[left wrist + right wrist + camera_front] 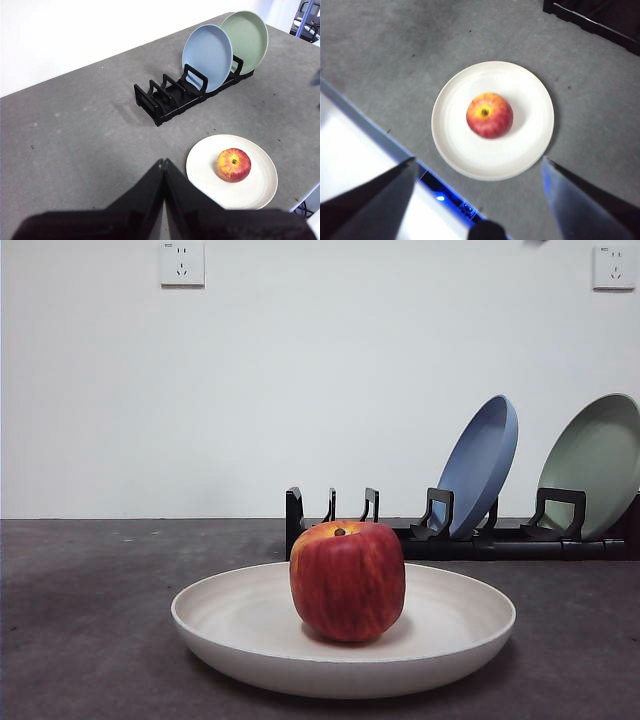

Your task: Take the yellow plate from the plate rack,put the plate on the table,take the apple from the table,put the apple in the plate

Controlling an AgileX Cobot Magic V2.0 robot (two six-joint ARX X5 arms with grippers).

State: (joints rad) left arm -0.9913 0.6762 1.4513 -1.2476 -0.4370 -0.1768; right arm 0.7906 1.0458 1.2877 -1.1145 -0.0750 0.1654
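Apple (347, 580) sits mid-frame for you on the yellow plate (250, 625); left gripper (163, 164) closed and empty, right gripper (479, 167) spread wide above.

The apple (347, 580) looked smooth and a bit shiny. The yellow plate (250, 625) looked dull. The table (90, 620) looked rough.

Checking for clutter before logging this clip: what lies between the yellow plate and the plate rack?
Nothing: only bare table separates the yellow plate from the plate rack, clearest in the left wrist view. The apple sits on the plate.
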